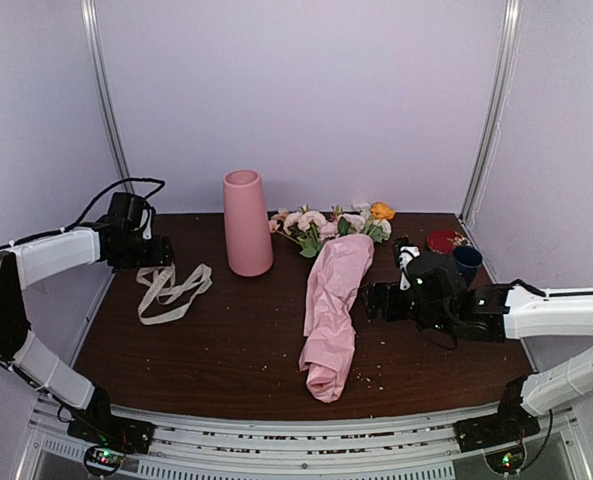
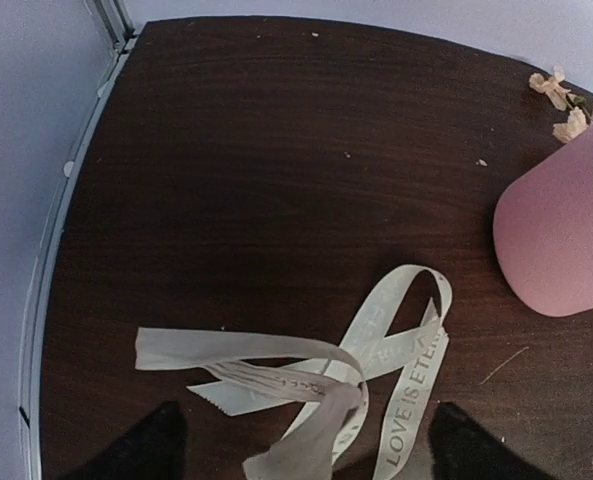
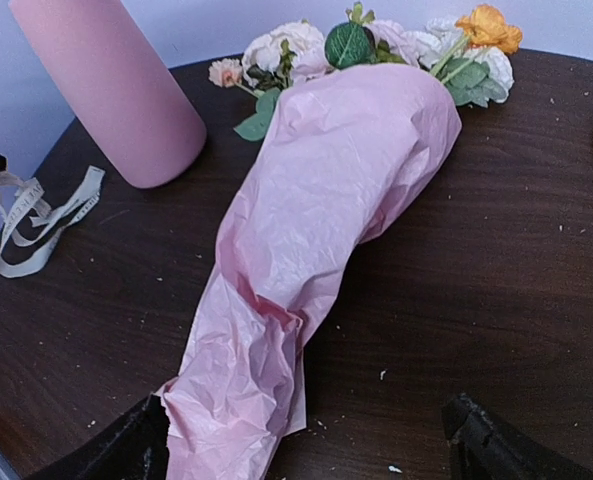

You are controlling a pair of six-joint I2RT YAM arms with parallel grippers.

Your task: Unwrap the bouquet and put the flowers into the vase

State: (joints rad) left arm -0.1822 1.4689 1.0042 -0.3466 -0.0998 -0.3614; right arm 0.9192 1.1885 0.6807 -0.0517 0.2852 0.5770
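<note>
The bouquet (image 1: 333, 310) lies on the dark table in crinkled pink paper (image 3: 326, 230), its narrow end toward the near edge. The flowers (image 1: 326, 222) stick out of the far end, pink, white and orange (image 3: 376, 45). The tall pink vase (image 1: 247, 222) stands upright left of them, and shows too in the wrist views (image 2: 561, 230) (image 3: 116, 90). My right gripper (image 3: 306, 450) is open above the table, to the right of the bouquet's middle, with nothing between its fingers (image 3: 126, 450). My left gripper (image 2: 306, 450) hangs open over the loose cream ribbon (image 2: 376, 340).
The ribbon (image 1: 172, 290) lies left of the vase near the table's left edge. A dark blue cup (image 1: 467, 260) and a red dish (image 1: 442, 240) stand at the back right, behind my right arm. White walls close in the table on three sides.
</note>
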